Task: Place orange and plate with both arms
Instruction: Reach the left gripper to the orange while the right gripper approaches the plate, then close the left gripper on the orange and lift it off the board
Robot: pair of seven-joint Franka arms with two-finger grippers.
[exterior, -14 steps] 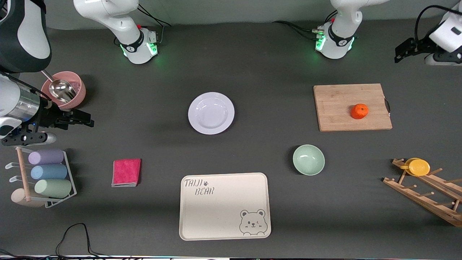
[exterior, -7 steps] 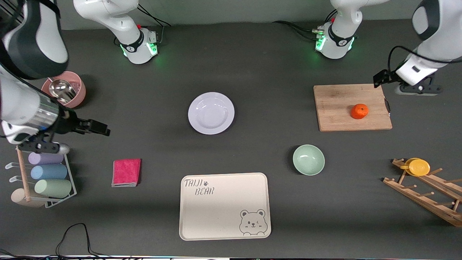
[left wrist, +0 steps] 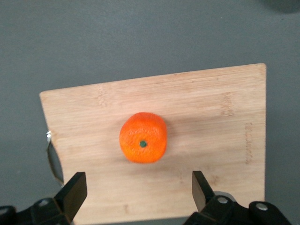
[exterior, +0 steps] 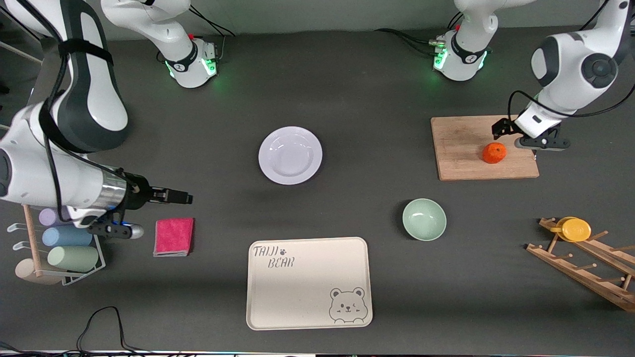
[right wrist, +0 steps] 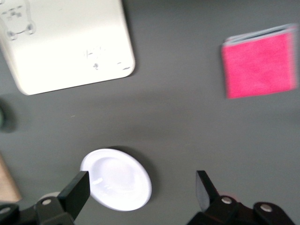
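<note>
**Over the board: both arms have closed in on their targets**

On the rectangular bamboo cutting board [exterior: 483,147] the small round orange [exterior: 494,152] rests; the left gripper [exterior: 516,136], now above it, is spread and empty. The right gripper [exterior: 183,198], released, has advanced toward the untouched round white plate [exterior: 290,155], well apart from the board.

Wooden cutting board [exterior: 484,147] flat on dark tabletop [exterior: 357,99], toward left arm's end. Pale-green bowl [exterior: 424,219] nearer the front camera than the board. Cream bear tray [exterior: 308,282] nearest the camera, mid-table. Folded pink cloth [exterior: 173,236] beside rack of pastel cups [exterior: 67,245]. Wooden peg rack [exterior: 585,265] carries yellow mug [exterior: 574,229]
</note>
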